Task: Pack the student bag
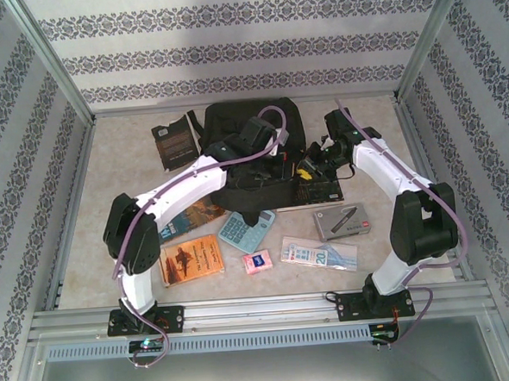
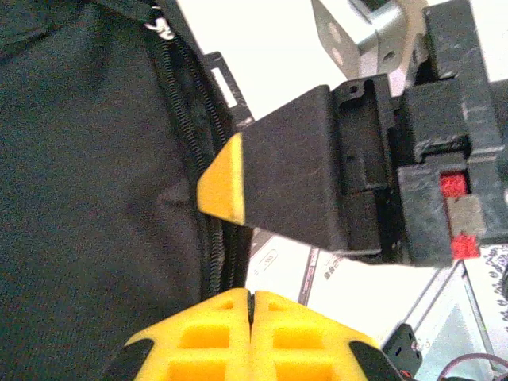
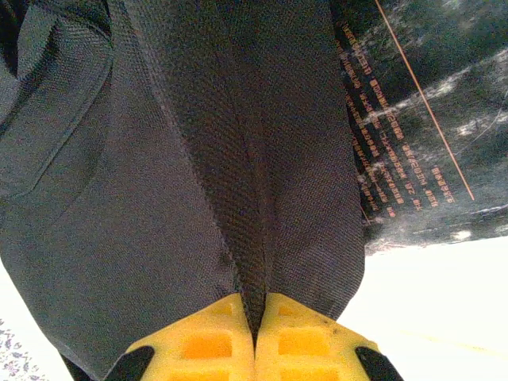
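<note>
The student bag [image 1: 250, 143] lies black and slumped at the far middle of the table [image 1: 115, 164]. My right gripper [image 3: 255, 308] is clamped on a fold of its fabric. My left gripper [image 2: 252, 298] is pressed closed beside its zipper [image 2: 184, 111]; whether it pinches the edge, I can't tell. A dark book [image 3: 413, 111] lies just beside the bag.

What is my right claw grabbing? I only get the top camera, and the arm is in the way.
Observer: The right gripper is shut on a fold of the student bag, with black fabric pinched between its jaws.
Operator: And my left claw?
Observer: The left gripper is shut too, jaws together right beside the bag's zipper. I cannot tell whether it has caught any fabric.
</note>
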Motion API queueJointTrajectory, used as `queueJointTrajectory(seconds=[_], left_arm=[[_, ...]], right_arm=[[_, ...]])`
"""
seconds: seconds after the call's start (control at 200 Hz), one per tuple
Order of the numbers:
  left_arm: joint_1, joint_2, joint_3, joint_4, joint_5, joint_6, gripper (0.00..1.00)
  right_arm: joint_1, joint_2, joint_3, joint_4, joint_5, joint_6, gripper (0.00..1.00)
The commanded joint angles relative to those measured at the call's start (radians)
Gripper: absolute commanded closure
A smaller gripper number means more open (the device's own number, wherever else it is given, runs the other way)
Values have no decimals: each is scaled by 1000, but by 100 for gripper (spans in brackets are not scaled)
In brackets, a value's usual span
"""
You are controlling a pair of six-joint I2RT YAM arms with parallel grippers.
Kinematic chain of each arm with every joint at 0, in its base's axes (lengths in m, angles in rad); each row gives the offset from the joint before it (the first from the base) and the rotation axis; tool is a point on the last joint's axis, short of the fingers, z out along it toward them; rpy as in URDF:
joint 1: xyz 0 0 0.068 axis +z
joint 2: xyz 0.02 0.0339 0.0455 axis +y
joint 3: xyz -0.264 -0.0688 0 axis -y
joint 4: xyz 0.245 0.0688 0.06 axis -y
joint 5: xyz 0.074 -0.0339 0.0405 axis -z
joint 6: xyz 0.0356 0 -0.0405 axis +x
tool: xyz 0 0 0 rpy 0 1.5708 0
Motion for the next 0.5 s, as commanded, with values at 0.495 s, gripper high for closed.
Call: queueJointTrajectory(seconds=[0.495], left_arm=[[86,-221,-205,69,-43,20,100]], right_arm=[[-62,2,-35,-54,84,-90,100]])
